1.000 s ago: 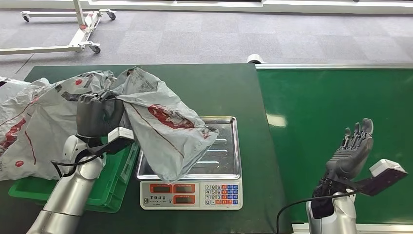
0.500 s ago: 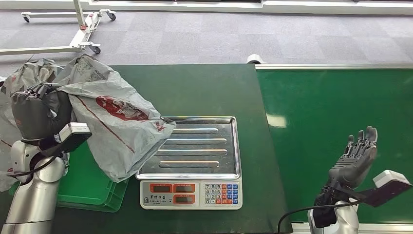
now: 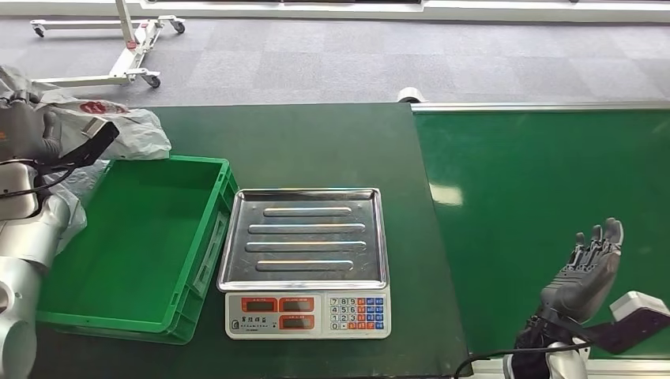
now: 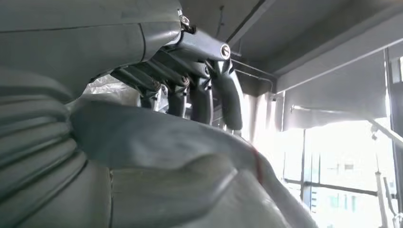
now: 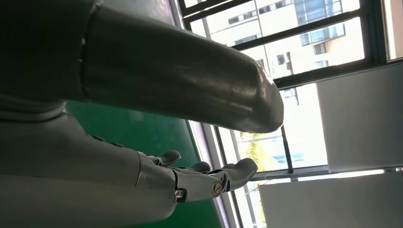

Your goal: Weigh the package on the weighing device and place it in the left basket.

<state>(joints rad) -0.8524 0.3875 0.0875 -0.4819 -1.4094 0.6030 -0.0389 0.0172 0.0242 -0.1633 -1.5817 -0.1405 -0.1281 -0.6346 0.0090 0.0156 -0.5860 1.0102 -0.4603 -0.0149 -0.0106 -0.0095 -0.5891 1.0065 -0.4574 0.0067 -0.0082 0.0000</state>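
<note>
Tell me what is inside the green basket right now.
Nothing: the green basket shows only its bare floor. The package is gripped by the left hand beyond its far-left corner. The near wall hides a strip of floor.

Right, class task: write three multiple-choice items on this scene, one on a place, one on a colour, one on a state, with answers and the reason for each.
1. Where is the package?
A. on the scale's tray
B. at the far left, beyond the basket, in the left hand
C. on the belt to the right

2. What colour is the basket?
A. blue
B. grey
C. green

3. How is the right hand?
A. holding nothing, fingers apart
B. holding the package
C. pressing the scale's keys

Answers:
1 B: the left hand grips the bag at the head view's left edge.
2 C: its walls and floor are green.
3 A: it is raised above the belt, away from the scale.
</note>
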